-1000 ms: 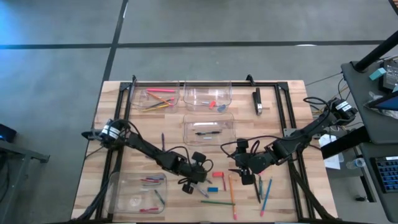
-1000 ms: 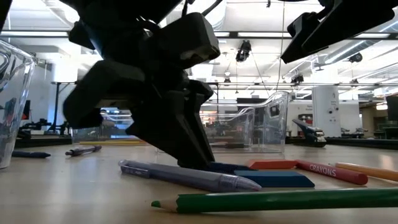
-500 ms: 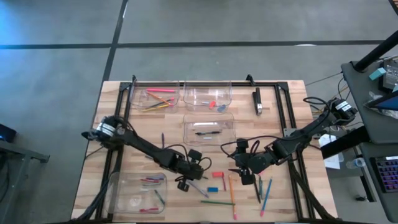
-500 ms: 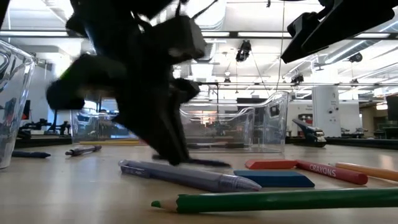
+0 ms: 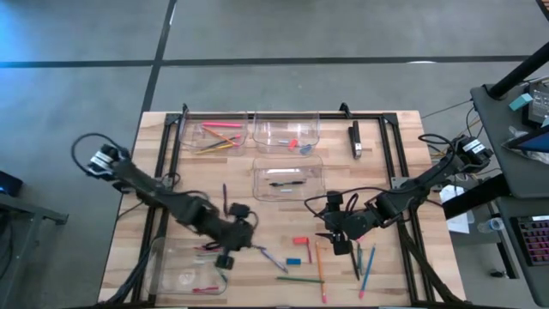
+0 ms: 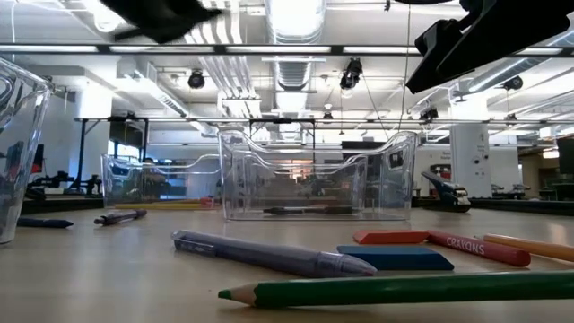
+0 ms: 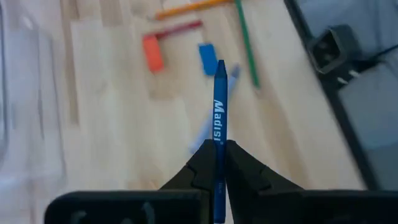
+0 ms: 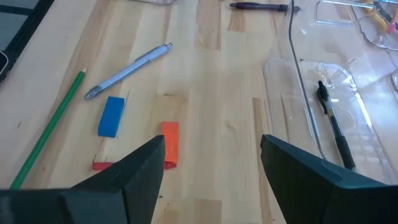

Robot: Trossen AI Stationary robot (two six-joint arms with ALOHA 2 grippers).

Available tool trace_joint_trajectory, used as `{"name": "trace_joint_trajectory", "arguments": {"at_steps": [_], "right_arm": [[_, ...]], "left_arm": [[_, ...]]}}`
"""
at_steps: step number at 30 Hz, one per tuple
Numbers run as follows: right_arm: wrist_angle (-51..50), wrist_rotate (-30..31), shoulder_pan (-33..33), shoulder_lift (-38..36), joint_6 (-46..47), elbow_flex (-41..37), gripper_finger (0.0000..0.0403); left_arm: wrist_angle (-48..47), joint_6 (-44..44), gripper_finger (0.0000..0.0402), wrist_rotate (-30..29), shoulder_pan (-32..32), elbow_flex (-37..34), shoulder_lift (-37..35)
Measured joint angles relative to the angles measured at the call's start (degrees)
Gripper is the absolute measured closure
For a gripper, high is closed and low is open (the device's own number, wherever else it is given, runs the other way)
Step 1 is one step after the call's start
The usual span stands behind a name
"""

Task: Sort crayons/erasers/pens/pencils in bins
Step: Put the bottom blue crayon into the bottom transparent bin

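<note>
My left gripper (image 7: 219,149) is shut on a blue crayon (image 7: 219,106) above the table, beside the near-left bin (image 5: 168,268) that holds crayons. My right gripper (image 8: 211,162) hangs open and still over the table's middle right (image 5: 336,239). On the wood below lie a grey pen (image 8: 127,70), a blue eraser (image 8: 112,116), a red eraser (image 8: 170,144), a red crayon (image 6: 475,247) and a green pencil (image 6: 404,289). The middle bin (image 5: 287,176) holds a black pen (image 8: 333,124). My left gripper pinches the blue crayon's rear half (image 7: 219,163) between its two fingers (image 7: 199,171). The crayon lies along the fingers, and its front end (image 7: 220,67) sticks out ahead of them. The fingers slant down. The crayon is lifted clear of the table.
Two more bins stand at the far edge, one with pencils (image 5: 216,136) and one with erasers (image 5: 286,133). A black oblong block (image 5: 354,140) lies far right. More sticks (image 5: 360,262) lie near the right gripper, a purple pen (image 5: 225,196) is left of the middle bin, and black frame rails (image 5: 395,172) run along the sides.
My left gripper has shut on the blue crayon beside the grey pen. It has risen steeply out of the low view and swung toward the table's left, rolling a little. The crayon is lifted clear; the pen and erasers stay put.
</note>
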Motion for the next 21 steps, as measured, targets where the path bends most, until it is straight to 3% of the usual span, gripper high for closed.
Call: {"name": "trace_joint_trajectory", "arguments": {"at_steps": [6, 13, 21], "right_arm": [[0.1, 0.0, 0.0, 0.0, 0.0, 0.0, 0.0149], [0.3, 0.0, 0.0, 0.0, 0.4, 0.0, 0.0149], [0.5, 0.4, 0.0, 0.0, 5.0, 0.0, 0.0149]], "left_arm": [[-10.8, -15.5, 0.0398, -3.9, -8.6, -0.1, -6.5], [-18.6, -33.2, 0.0398, -7.2, -17.7, -0.2, -7.1], [-18.7, -40.7, 0.0398, -8.4, -22.4, -4.5, -7.0]]}}
